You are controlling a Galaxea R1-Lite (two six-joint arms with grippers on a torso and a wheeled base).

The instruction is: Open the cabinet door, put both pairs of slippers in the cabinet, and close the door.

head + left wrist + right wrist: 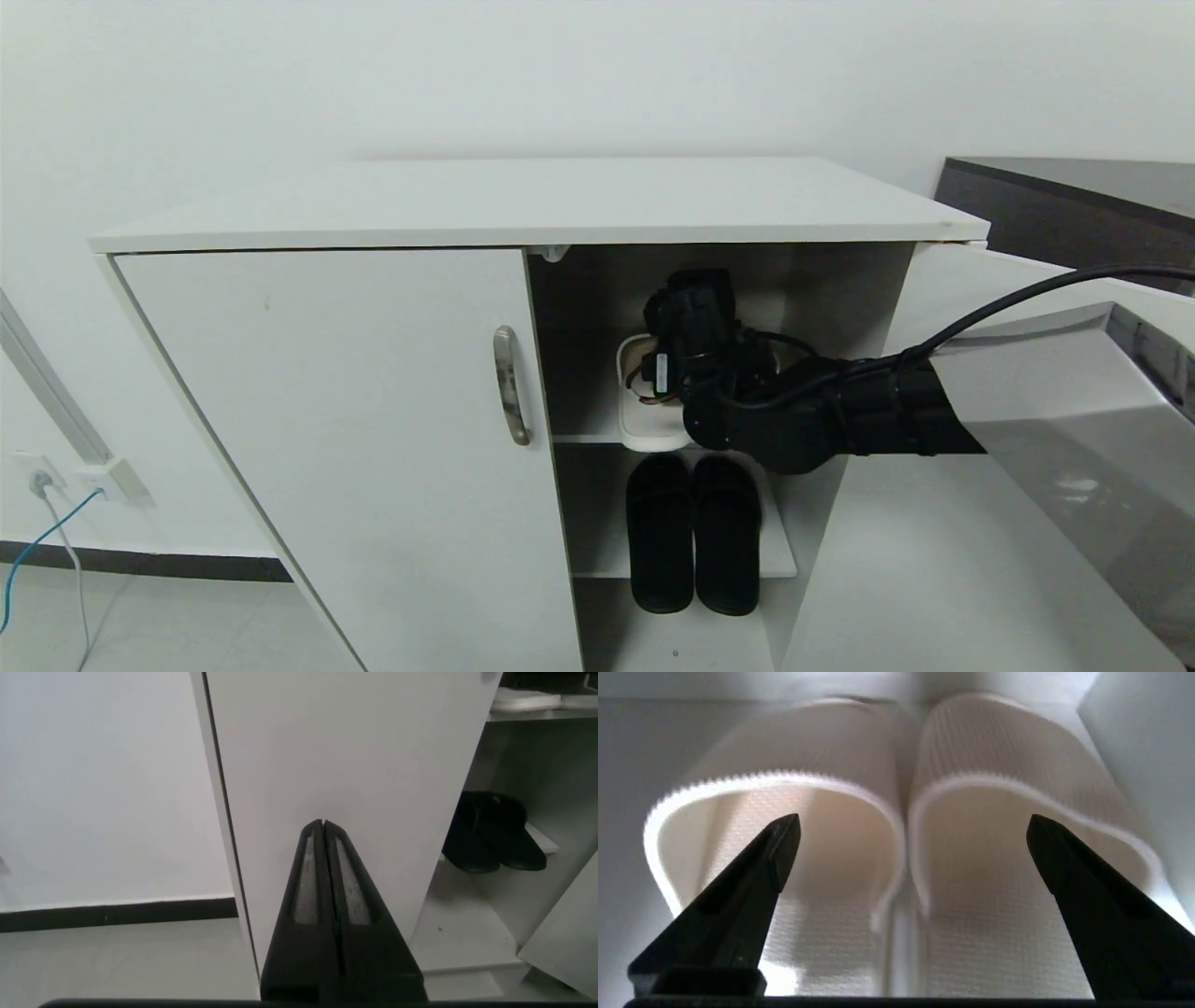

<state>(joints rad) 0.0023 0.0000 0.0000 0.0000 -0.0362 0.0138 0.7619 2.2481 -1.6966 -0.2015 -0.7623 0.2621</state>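
Right end effector (912,826) — fingers stood apart at white slippers (990,868) on the upper cabinet shelf (583,439); black slippers (693,532) lay below. Risk: withdrawal could snag the white pair — dragging it out.

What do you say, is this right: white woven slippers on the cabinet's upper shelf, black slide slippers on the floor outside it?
No. The head view shows the black slide slippers on the white cabinet's lower shelf. The white woven slippers are on the upper shelf.
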